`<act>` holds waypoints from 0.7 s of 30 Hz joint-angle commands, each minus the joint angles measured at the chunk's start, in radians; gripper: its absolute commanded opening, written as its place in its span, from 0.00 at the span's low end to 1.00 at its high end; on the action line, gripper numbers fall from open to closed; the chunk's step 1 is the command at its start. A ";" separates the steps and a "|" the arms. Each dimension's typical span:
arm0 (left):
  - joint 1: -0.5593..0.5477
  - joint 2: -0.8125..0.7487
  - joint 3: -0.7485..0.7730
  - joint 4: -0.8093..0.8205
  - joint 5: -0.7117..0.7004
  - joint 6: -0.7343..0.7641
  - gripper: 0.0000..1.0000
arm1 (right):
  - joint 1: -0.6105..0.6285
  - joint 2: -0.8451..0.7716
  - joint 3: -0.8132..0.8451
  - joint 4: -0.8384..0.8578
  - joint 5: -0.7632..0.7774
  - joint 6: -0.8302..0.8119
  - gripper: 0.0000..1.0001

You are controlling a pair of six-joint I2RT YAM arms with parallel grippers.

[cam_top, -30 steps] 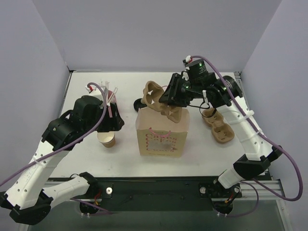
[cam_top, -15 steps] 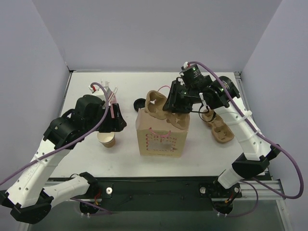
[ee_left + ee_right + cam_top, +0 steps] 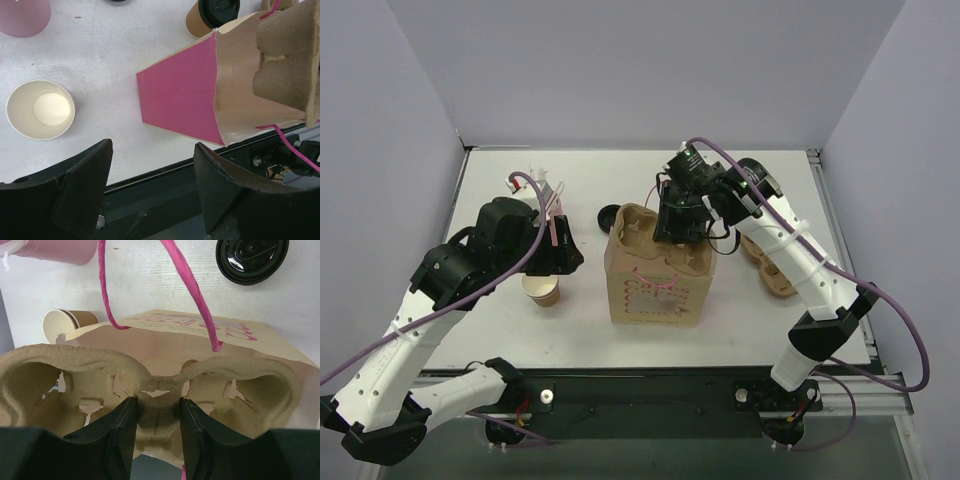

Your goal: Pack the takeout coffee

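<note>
While the right gripper (image 3: 157, 412) pinched the cup tray (image 3: 160, 382) into the bag (image 3: 655, 295), left gripper (image 3: 152, 157) gaping empty, pressing it home seemed next.

In the left wrist view, the takeout coffee (image 3: 214, 14) is cut off by the upper edge, the pink cup (image 3: 22, 15) by the upper left corner, and the cup carrier (image 3: 290, 55) by the right edge. In the top view, the takeout coffee is fully concealed behind the paper bag (image 3: 655, 285) and right gripper.
</note>
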 commanded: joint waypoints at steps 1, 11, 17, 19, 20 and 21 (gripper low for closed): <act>0.006 -0.017 0.004 0.036 0.003 0.009 0.76 | 0.022 0.021 0.001 -0.076 0.064 0.030 0.32; 0.006 -0.027 0.001 0.022 -0.009 0.011 0.76 | 0.053 0.093 0.076 -0.210 0.137 -0.001 0.31; 0.006 -0.024 -0.003 0.026 -0.008 0.011 0.76 | 0.076 0.150 0.148 -0.282 0.188 -0.002 0.31; 0.006 -0.022 -0.003 0.023 -0.007 0.011 0.76 | 0.085 0.156 0.144 -0.290 0.209 0.001 0.30; 0.006 -0.024 -0.005 0.023 -0.006 0.011 0.76 | 0.088 0.159 0.144 -0.296 0.211 0.004 0.30; 0.004 -0.024 -0.003 0.022 -0.007 0.013 0.76 | 0.090 0.159 0.147 -0.296 0.216 0.007 0.30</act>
